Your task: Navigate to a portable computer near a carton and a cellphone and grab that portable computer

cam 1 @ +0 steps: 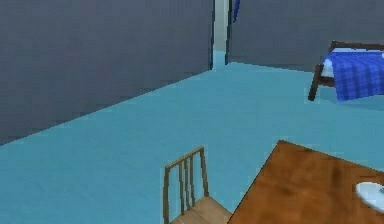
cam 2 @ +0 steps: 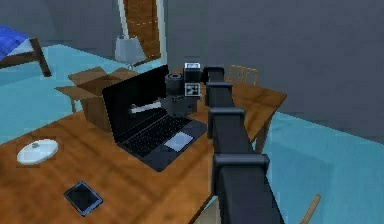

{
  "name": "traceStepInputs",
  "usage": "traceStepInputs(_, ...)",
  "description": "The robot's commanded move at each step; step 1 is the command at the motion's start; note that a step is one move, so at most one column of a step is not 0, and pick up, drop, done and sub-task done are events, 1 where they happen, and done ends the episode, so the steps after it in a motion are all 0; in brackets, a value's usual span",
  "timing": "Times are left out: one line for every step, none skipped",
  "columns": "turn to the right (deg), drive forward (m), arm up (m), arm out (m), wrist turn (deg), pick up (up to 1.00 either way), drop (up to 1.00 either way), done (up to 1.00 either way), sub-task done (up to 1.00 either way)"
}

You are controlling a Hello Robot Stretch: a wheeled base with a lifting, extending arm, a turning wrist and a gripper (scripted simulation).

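the claw (cam 2: 152, 105) shows across the screen of the laptop (cam 2: 160, 142), keyboard nearer on the bench (cam 2: 130, 185); can't tell if it holds anything.

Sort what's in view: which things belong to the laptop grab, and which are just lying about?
Job: laptop, open carton, cellphone, hand.
Lying about: white dish, wooden chair, bed with blue blanket.

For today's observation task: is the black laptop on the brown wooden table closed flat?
No, the black laptop stands open on the brown wooden table, its dark screen raised.
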Motion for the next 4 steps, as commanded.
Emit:
traceStepInputs(0.0,0.00,-0.30,0.00,0.0,0.00,0.00,0.00,0.00)
traceStepInputs(0.0,0.00,0.00,0.00,0.0,1.00,0.00,0.00,0.00)
traceStepInputs(0.0,0.00,0.10,0.00,0.0,0.00,0.00,0.00,0.00)
traceStepInputs(0.0,0.00,0.00,0.00,0.0,0.00,0.00,1.00,0.00)
